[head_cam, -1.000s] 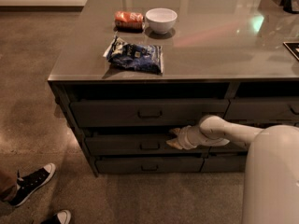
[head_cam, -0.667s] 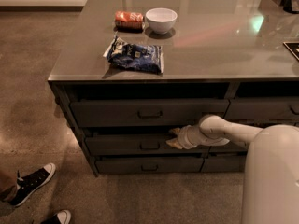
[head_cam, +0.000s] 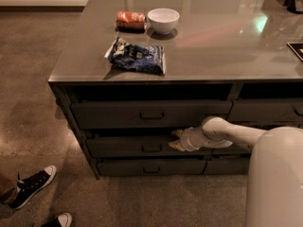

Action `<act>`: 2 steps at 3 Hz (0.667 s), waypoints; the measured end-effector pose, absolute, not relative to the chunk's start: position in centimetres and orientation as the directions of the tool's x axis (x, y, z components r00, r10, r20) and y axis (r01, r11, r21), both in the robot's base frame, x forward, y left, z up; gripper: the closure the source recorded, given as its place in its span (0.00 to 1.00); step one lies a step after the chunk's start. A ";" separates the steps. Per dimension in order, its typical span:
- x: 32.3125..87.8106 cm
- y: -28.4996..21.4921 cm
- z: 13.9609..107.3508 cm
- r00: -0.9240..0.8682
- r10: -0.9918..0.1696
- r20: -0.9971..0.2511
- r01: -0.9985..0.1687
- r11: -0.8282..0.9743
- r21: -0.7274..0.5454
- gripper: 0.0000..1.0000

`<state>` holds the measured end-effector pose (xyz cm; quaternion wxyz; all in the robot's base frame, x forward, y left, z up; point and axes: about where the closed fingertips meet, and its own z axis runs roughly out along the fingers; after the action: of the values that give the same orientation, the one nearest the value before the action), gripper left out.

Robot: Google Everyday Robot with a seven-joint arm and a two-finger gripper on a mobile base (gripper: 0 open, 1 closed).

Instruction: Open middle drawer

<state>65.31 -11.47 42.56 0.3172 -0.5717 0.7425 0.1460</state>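
- Only one camera view here, looking down at a grey cabinet with a shiny countertop (head_cam: 213, 51).
- The middle drawer (head_cam: 123, 148) is the wide, low-fronted one in the left stack, between the top drawer (head_cam: 113, 113) and the bottom drawer (head_cam: 118, 167). Its small centre pull (head_cam: 151, 148) is easy to spot.
- The drawer's front looks roughly in line with the other two fronts, and there's a dark gap above it.
- The gripper (head_cam: 174, 140) is right at that drawer's front, just right of the pull and up by its top edge. The jaws look spread, one pale tip higher and one lower. Can't say whether they're actually pinching anything.
- The white arm (head_cam: 236, 135) reaches in from the right, across the narrower right-hand drawers (head_cam: 265, 110).
- On the countertop there's a blue snack bag (head_cam: 138, 56) near the front edge. A white bowl (head_cam: 163, 20) and an orange packet (head_cam: 130, 19) sit side by side farther back.
- Somebody's black sneakers (head_cam: 33, 186) are on the floor at bottom left.
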 end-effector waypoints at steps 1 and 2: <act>65.3 -11.5 42.6 -0.145 -0.756 -0.638 -0.942 0.304 -0.146 0.81; 65.3 -11.5 42.6 -0.145 -0.756 -0.638 -0.942 0.304 -0.146 0.58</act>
<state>65.31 -11.46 42.55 0.3172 -0.5717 0.7425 0.1461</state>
